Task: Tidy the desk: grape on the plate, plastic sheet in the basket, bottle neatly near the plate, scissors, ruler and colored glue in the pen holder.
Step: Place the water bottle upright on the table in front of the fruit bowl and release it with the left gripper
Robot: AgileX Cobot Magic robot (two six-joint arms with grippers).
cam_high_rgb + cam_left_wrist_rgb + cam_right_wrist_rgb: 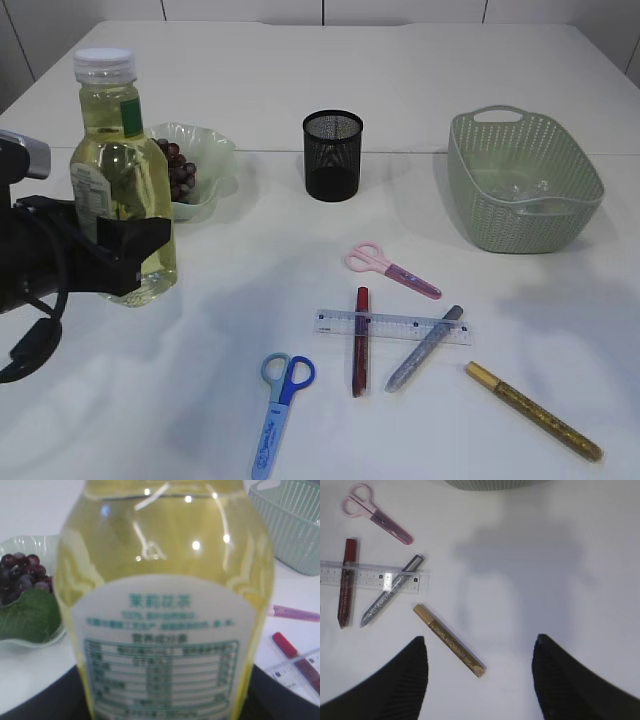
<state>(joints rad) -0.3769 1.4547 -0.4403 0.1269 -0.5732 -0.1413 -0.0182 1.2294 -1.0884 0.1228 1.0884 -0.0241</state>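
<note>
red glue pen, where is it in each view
Exterior view: red glue pen lies low centre, under the ruler.
Left wrist view: its cap end shows at the right edge, beside the bottle.
Right wrist view: far left, under the ruler.
Shared landmark: the pink scissors, just beyond it in all three.

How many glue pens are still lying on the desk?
3: a red glue pen under the ruler, a silver one across its right end, a gold one nearest the front right.

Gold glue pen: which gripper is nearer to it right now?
Right. The right gripper hangs open well short of the gold glue pen; the left gripper is far across the table, closed on the bottle.
</note>
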